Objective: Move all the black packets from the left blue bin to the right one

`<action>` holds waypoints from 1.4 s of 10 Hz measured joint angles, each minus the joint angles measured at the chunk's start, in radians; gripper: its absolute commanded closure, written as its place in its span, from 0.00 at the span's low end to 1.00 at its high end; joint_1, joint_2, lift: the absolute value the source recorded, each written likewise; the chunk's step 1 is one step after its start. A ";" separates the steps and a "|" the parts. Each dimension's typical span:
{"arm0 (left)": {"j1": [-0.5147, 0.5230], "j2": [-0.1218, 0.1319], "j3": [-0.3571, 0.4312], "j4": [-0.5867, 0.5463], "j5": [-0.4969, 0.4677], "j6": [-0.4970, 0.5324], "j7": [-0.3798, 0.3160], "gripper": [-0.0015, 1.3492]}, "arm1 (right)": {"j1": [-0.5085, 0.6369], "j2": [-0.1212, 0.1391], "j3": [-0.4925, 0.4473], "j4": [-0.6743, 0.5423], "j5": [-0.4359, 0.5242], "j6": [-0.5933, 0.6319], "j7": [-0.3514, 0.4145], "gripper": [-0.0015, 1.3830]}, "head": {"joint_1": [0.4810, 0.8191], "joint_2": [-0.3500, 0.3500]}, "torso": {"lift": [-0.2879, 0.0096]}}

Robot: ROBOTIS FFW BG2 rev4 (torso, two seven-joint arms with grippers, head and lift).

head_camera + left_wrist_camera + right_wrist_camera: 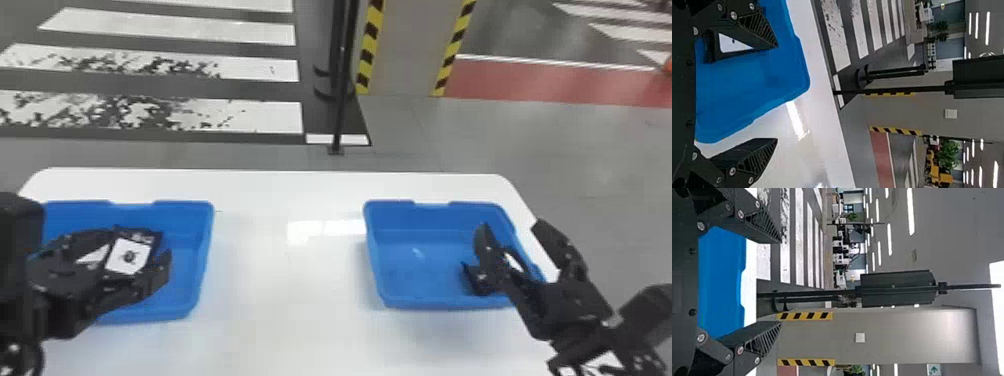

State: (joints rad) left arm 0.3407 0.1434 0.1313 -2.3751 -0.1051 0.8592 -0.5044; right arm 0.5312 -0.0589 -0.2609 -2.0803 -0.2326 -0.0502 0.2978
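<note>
Black packet, white label (129,256): inside the left blue bin (201,265), close by one finger of the left gripper (777,93), not centred between the two; contact can't be told. Dark body, pale rectangular label with small dark mark, label up, partly hidden by the finger. Second white patch beside it, same packet or another unclear. Left gripper: fingers wide apart, nothing clamped. Step looks like pick-up from the left bin; next move likely calls for centring the fingers over the packet, lowering, closing, then carrying across to the right one (415,265). Off-centre closing could just push it. Right gripper (781,282): over the right bin, fingers spread, holding nothing; dark shape (478,281) just beside its finger, probably a packet. White table (285,310) under both bins.
</note>
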 measured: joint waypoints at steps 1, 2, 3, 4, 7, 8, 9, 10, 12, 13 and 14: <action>-0.028 0.002 0.014 0.031 -0.024 0.024 0.003 0.16 | 0.048 0.008 0.027 -0.050 -0.015 -0.001 0.000 0.14 | 0.63 0.40 | 0.50; -0.070 0.006 0.019 0.070 -0.056 0.063 0.007 0.16 | 0.083 0.009 0.058 -0.079 -0.031 0.000 0.001 0.14 | 0.63 0.48 | 0.50; -0.125 0.011 0.013 0.125 -0.080 0.106 0.011 0.16 | 0.100 0.007 0.086 -0.084 -0.043 0.008 0.004 0.15 | 0.63 0.54 | 0.50; -0.181 0.017 -0.007 0.179 -0.105 0.151 0.020 0.16 | 0.105 -0.001 0.109 -0.080 -0.054 0.023 0.010 0.15 | 0.63 0.58 | 0.50; -0.306 0.016 -0.057 0.339 -0.145 0.248 0.054 0.16 | 0.105 -0.013 0.144 -0.063 -0.086 0.046 0.023 0.15 | 0.63 0.63 | 0.50; -0.327 0.013 -0.064 0.370 -0.159 0.263 0.064 0.16 | 0.105 -0.013 0.150 -0.056 -0.094 0.053 0.026 0.16 | 0.63 0.65 | 0.50; -0.340 0.011 -0.066 0.390 -0.175 0.277 0.073 0.16 | 0.107 -0.013 0.152 -0.052 -0.100 0.057 0.029 0.16 | 0.63 0.66 | 0.50; -0.356 0.010 -0.066 0.419 -0.181 0.281 0.076 0.16 | 0.109 -0.013 0.153 -0.049 -0.104 0.061 0.030 0.16 | 0.63 0.67 | 0.50; -0.390 0.007 -0.067 0.488 -0.187 0.271 0.085 0.21 | 0.107 -0.012 0.153 -0.044 -0.112 0.069 0.032 0.16 | 0.63 0.68 | 0.50; -0.417 0.006 -0.071 0.546 -0.181 0.240 0.085 0.40 | 0.107 -0.013 0.153 -0.042 -0.115 0.071 0.032 0.16 | 0.63 0.67 | 0.50; -0.445 0.008 -0.081 0.611 -0.150 0.204 0.083 0.58 | 0.107 -0.013 0.153 -0.040 -0.119 0.074 0.033 0.16 | 0.63 0.67 | 0.50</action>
State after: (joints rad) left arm -0.1046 0.1513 0.0498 -1.7645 -0.2547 1.0635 -0.4213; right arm 0.6382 -0.0720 -0.1077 -2.1200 -0.3518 0.0234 0.3305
